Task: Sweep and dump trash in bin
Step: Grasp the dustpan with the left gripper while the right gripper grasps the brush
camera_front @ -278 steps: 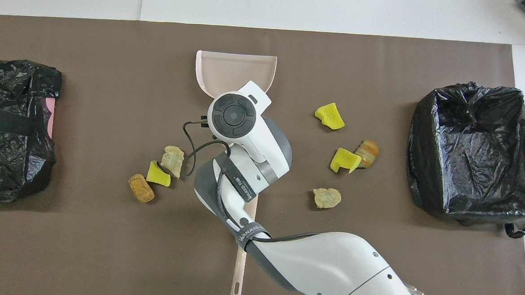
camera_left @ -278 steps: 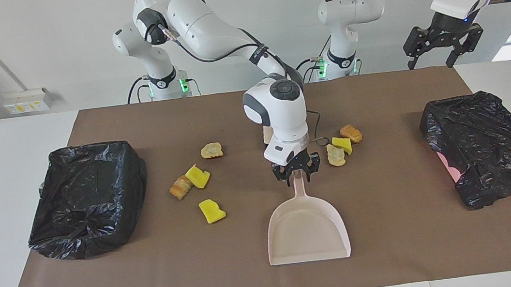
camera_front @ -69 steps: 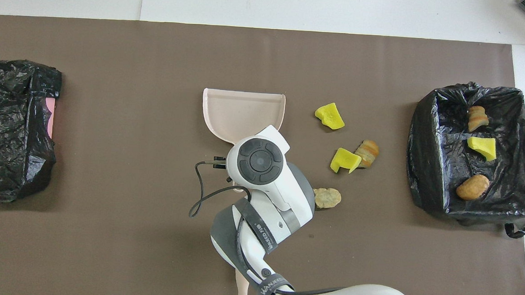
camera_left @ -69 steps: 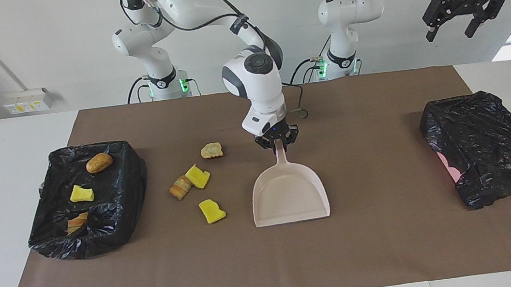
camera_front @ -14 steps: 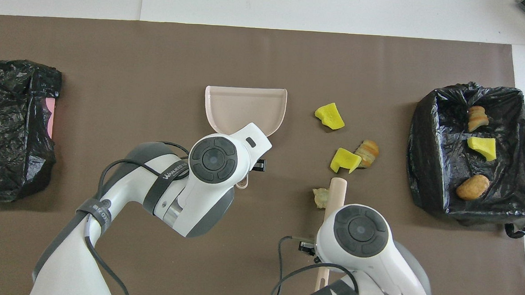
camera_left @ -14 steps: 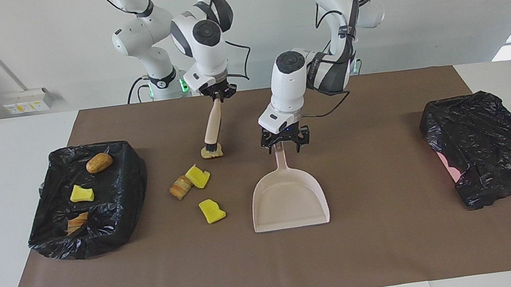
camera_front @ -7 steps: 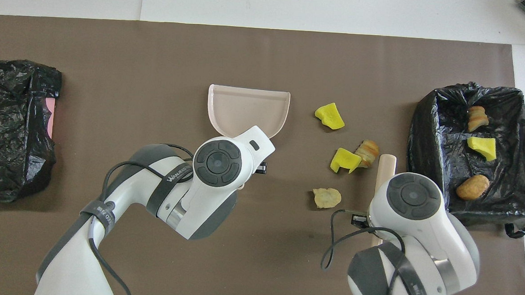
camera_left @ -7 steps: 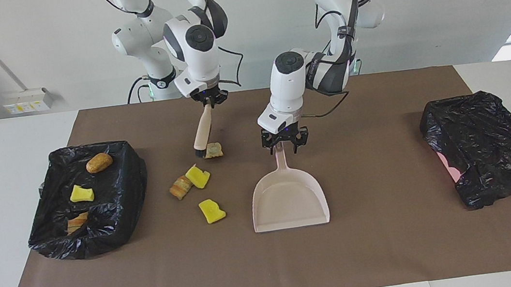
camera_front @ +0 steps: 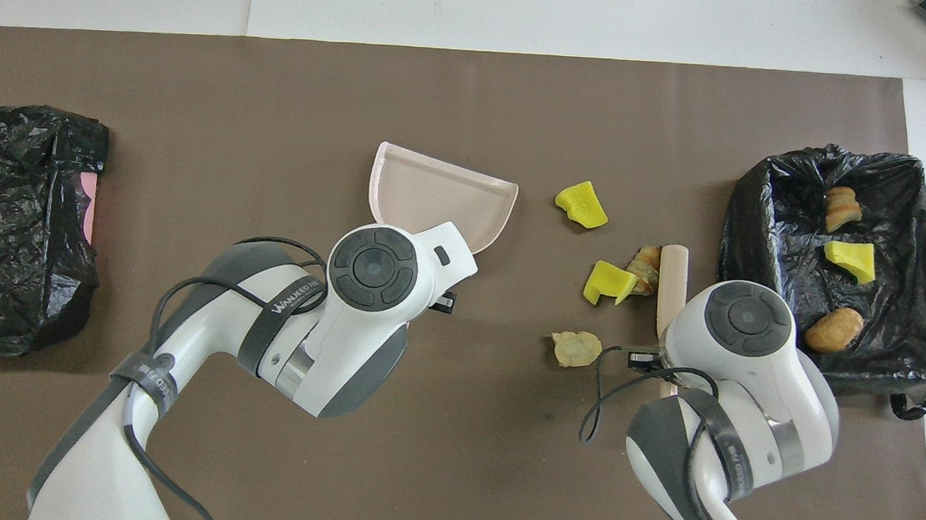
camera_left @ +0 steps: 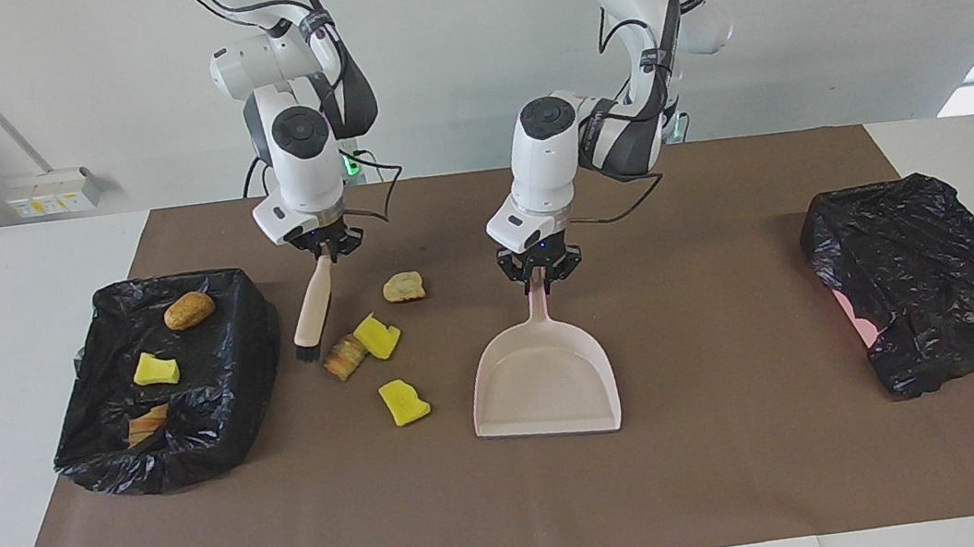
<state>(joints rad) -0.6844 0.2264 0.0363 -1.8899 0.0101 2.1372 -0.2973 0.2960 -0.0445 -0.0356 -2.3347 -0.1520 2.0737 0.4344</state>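
The left gripper (camera_left: 539, 269) is clamped on the handle of the pink dustpan (camera_left: 545, 382), fingertips together around the handle's upper end. The dustpan rests on the brown mat (camera_left: 752, 464) near the table's middle, its open mouth pointing away from the robots and turned slightly toward the right arm's end. The right gripper (camera_left: 324, 247) is clamped on the top of the brush (camera_left: 313, 306). The brush hangs tilted, its dark bristles low over the mat between the full bin (camera_left: 165, 378) and the loose trash; whether the bristles touch the mat cannot be told. Four chunks lie on the mat between the brush and the dustpan: a tan chunk (camera_left: 403, 286) nearest the robots, a striped orange chunk (camera_left: 344, 357) just beside the bristles, a yellow chunk (camera_left: 378, 336) touching the striped one, and a second yellow chunk (camera_left: 403, 402) farthest from the robots. In the overhead view the brush handle (camera_front: 672, 283) lies just beside the striped chunk (camera_front: 643, 268). The full bin, lined with black plastic, stands at the right arm's end and holds three chunks: a brown one (camera_left: 188, 309), a yellow one (camera_left: 155, 369) and an orange one (camera_left: 147, 425). A second black-lined bin (camera_left: 931, 293) stands at the left arm's end, well apart from the dustpan.
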